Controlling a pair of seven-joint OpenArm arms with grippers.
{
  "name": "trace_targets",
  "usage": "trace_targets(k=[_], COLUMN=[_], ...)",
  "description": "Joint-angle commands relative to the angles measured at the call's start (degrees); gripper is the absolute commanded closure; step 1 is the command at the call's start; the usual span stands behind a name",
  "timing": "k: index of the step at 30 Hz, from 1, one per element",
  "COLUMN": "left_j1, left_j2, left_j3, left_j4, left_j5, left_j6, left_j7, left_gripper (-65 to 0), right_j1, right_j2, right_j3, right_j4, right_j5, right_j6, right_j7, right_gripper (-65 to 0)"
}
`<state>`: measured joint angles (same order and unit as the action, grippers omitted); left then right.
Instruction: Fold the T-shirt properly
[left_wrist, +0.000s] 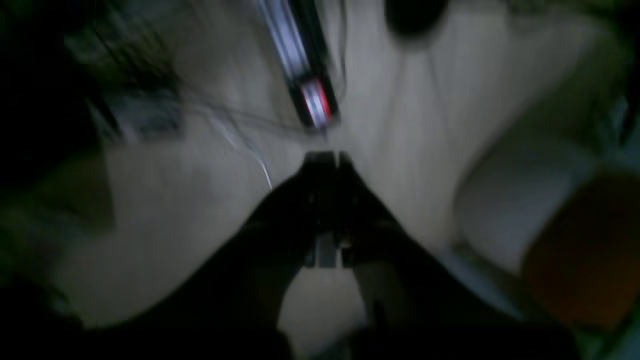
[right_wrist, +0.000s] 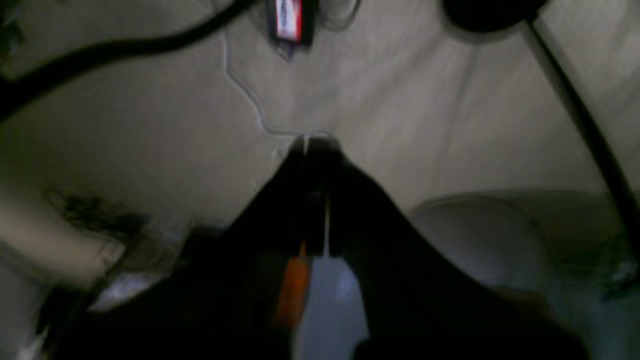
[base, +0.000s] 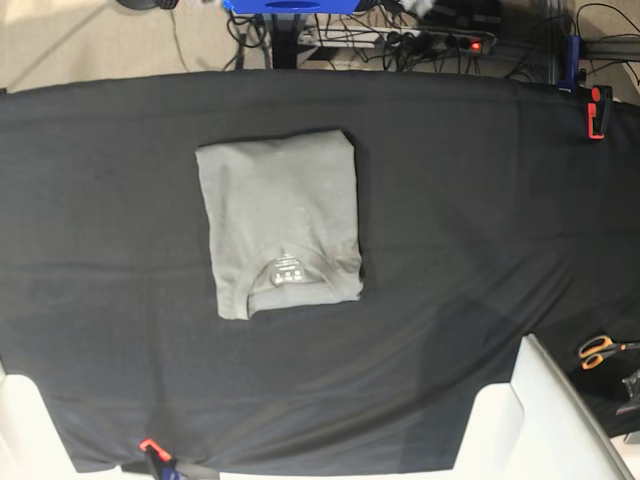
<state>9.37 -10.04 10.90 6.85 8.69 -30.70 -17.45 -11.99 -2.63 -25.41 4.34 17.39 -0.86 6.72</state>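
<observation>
Lying folded into a neat rectangle, the T-shirt is seen left of centre in the base view on the black cloth covering the tabletop, its collar and white label turned toward the lower edge. Scissors are seen at the right edge. In the blurred wrist views, the left gripper and right gripper are shown with jaws pressed together, nothing held.

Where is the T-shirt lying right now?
In the base view the T-shirt lies folded into a rectangle on the black table cloth, left of centre and toward the far edge, collar label facing the near side.
</observation>
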Motion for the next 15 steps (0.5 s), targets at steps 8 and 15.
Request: trace_targets(k=[8,15], left_j1=[-4.4,-6.9], left_j2=[0.9,1.0], left_j3=[0.6,0.6], left_j4=[-0.1,-0.1], left_j5=[0.8,0.9], left_j6=[14.7,14.7], left_j7=[-0.6,-0.7], left_gripper=[0.0,0.0], right_j1=[1.9,2.3], right_j2=[3.8,4.7], right_j3=[1.2,8.4], right_j4=[-2.9,-1.7], right_j5=[-0.9,-1.0], right_j6=[-0.6,-0.6], right_j7=[16.8,16.8], right_gripper=[-1.5,-1.5])
